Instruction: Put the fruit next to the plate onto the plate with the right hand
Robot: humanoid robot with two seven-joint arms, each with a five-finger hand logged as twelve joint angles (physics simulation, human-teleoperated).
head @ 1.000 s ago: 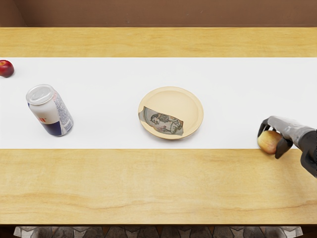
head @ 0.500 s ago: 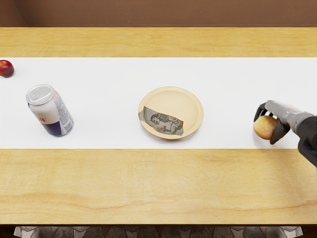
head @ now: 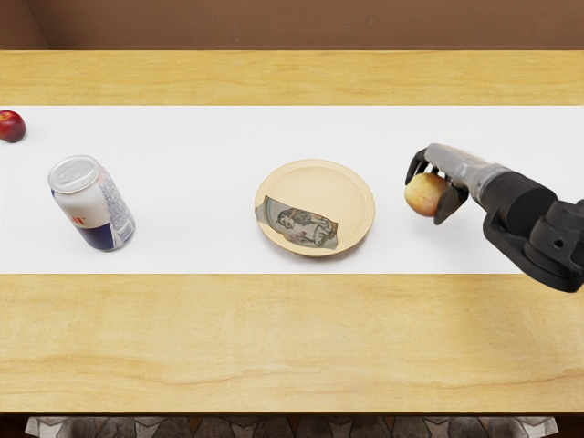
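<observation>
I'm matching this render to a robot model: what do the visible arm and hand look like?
Only the right arm shows: bulky, dark grey to black, with rounded joint housings. Its hand has a light grey, metallic back and black fingers. No cables or markings show.

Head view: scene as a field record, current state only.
right robot hand: shut on fruit, right of plate
fruit: yellowish, in the hand, beside the plate, not over it
plate: mid-runner, printed patch on its near part, no fruit on it
can: on runner, left of plate
red apple: on runner at far left edge
runner: white, across wooden table
left robot hand: not in view
</observation>
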